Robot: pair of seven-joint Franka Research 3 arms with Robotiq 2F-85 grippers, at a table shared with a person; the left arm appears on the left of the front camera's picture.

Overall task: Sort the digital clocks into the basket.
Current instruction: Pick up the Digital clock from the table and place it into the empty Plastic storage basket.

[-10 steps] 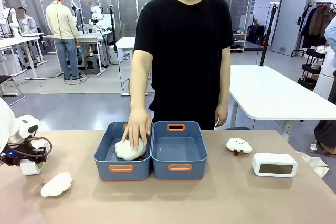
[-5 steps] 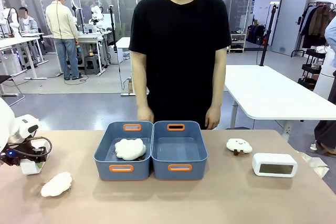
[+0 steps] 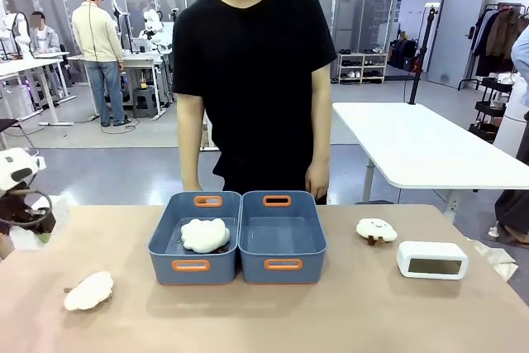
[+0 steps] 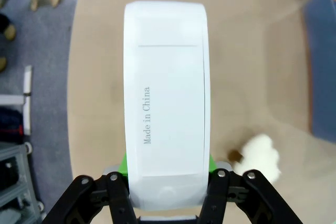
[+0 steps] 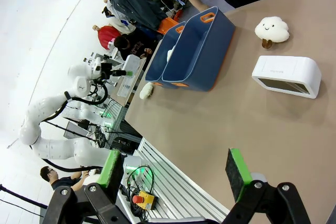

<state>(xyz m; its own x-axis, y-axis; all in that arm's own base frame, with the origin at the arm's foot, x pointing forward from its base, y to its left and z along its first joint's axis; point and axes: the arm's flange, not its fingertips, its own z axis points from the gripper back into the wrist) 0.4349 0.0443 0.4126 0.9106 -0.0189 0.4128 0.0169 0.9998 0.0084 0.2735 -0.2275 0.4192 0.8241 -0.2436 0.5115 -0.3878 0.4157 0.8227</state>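
Our left gripper (image 4: 167, 174) is clamped tight on one white digital clock (image 4: 165, 93), held above the table (image 3: 347, 320) at its left edge. Our right gripper (image 5: 173, 174) stands wide open with nothing in it. The other digital clock (image 3: 432, 259) lies on the table, right of the two blue baskets (image 3: 283, 266), beside a cloud toy (image 3: 376, 230)

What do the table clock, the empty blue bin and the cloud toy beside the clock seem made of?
Clock: hard white plastic, smooth with a soft sheen, dark display window. Empty blue bin: moulded plastic, matte, rounded corners. Cloud toy: plush fabric, fuzzy outline, probably stuffed.
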